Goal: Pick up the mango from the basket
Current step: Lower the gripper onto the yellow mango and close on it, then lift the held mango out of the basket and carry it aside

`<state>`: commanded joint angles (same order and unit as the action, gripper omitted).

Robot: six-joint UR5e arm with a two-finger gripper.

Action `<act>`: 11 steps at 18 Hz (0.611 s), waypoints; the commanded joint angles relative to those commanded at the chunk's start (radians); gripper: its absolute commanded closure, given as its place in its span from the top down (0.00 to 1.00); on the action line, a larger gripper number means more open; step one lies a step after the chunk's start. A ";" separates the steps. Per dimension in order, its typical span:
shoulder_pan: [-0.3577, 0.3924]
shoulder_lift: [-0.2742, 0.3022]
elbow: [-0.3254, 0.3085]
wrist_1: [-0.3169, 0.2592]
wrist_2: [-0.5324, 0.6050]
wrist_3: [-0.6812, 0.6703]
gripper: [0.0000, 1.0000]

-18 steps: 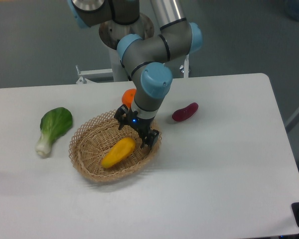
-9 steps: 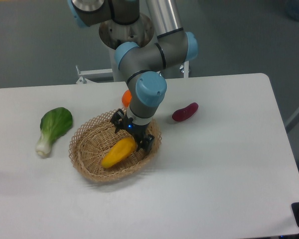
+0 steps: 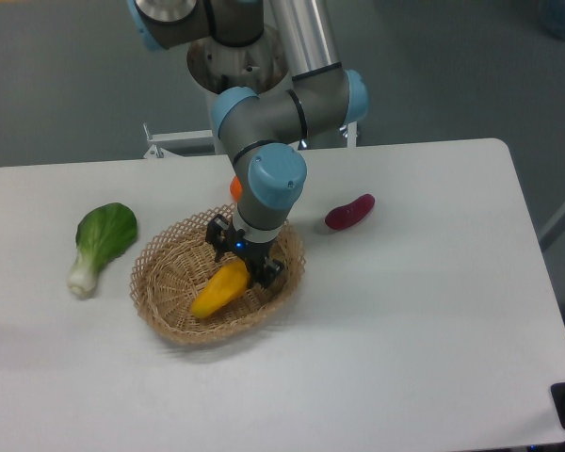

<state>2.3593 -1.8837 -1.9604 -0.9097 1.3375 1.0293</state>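
You see the pincer (image 3: 242, 263) lowered into the basket (image 3: 169, 306), its two dark fingers standing spread on either side of the upper end of the mango (image 3: 218, 288); whether they actually touch the fruit you cannot tell. The mango lies tilted on the basket's woven floor, near its middle. The basket rests on the white surface (image 3: 405, 311). A round orange fruit (image 3: 234, 186) peeks out behind the arm, a sweet potato (image 3: 349, 212) lies to the right, and a leafy green (image 3: 98, 241) lies left.
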 joint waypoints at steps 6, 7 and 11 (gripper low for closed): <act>0.000 0.024 0.018 -0.024 0.045 0.005 0.13; 0.005 0.029 0.021 -0.031 0.046 0.012 0.13; 0.023 0.064 0.040 -0.064 0.045 0.014 0.14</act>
<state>2.3822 -1.8194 -1.9206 -0.9740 1.3821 1.0431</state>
